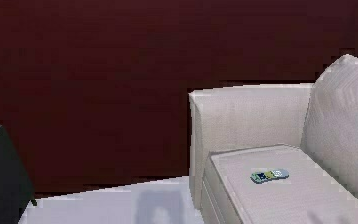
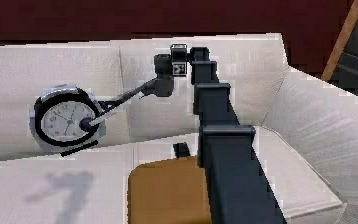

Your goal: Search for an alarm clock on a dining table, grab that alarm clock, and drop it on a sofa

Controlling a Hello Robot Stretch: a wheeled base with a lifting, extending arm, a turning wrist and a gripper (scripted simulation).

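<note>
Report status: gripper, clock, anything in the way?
Gripper holding alarm clock, clear above sofa seat. Brown cushion on seat nearby. Small flat device on seat, forward view.

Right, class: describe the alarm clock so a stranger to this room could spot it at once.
Start at the white sofa. In front of its back cushions, above the seat, the end effector holds the alarm clock. It is round with a white dial, unlike the flat brown block on the seat.
</note>
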